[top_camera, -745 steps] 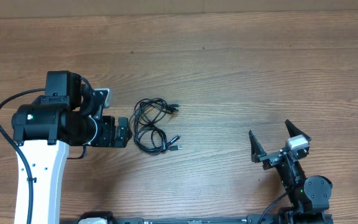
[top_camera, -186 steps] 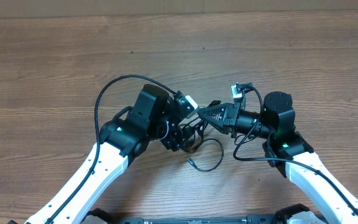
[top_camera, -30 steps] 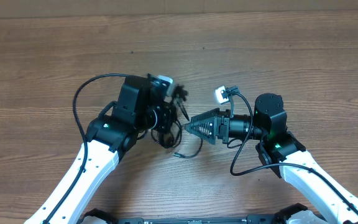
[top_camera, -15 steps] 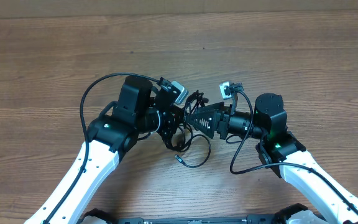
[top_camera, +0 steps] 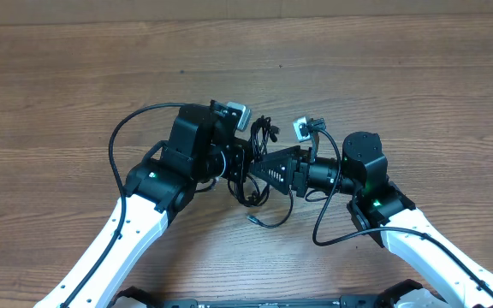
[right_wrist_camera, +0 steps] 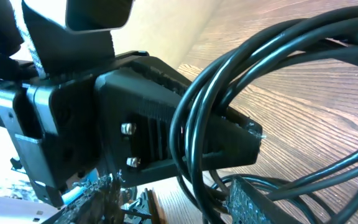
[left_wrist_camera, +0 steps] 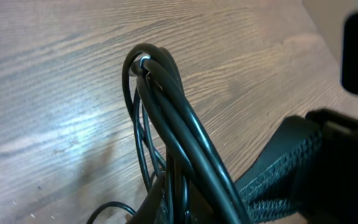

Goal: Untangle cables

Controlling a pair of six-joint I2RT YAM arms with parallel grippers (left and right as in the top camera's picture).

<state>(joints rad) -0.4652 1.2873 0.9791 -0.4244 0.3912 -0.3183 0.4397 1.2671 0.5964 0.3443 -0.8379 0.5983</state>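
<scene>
The bundle of thin black cables (top_camera: 264, 135) is at the centre of the brown wood-grain table (top_camera: 358, 77), lifted between the two grippers. One loose loop hangs down to the surface, and its plug end (top_camera: 251, 219) lies on the wood just below the grippers.

Left gripper (top_camera: 245, 162): closed on the bundle. In the left wrist view the strands (left_wrist_camera: 166, 93) rise from between its fingers and arch over in a tight bend above the table. The left arm reaches up from the lower left, with the wrist turned so the gripper points right.

Right gripper (top_camera: 259, 168): points left, tip to tip with the left gripper. The right arm comes in from the lower right. In the right wrist view the cable loops (right_wrist_camera: 229, 74) pass around a ribbed black finger of the left gripper. The right jaws are about half open.
</scene>
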